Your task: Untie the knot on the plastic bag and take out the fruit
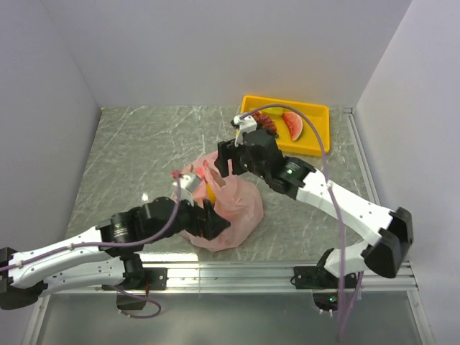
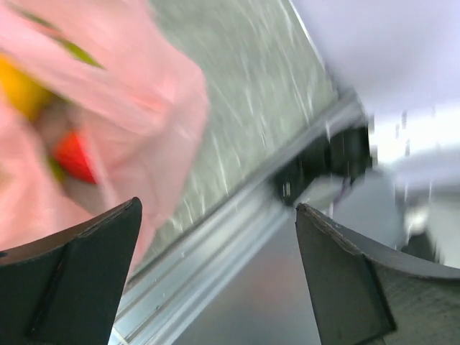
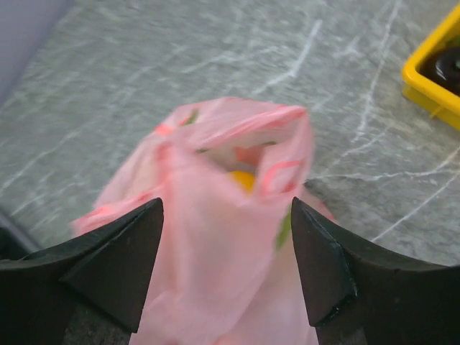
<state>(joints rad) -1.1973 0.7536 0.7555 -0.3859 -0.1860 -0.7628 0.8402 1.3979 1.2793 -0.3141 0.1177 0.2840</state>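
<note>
Although the plastic bag (image 1: 233,208) sat open-mouthed, no knot visible, the fruit (image 3: 242,180) lay inside, so emptying seemed left to do. The right jaws stood apart over its mouth, the left jaws apart beside it. It sat midway on a grey marbled counter (image 1: 136,151), a yellow tray (image 1: 287,100) well apart, pale walls (image 1: 215,50) around.

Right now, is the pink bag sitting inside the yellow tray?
No, the pink plastic bag lies on the grey table, well apart from the yellow tray at the far right.
</note>
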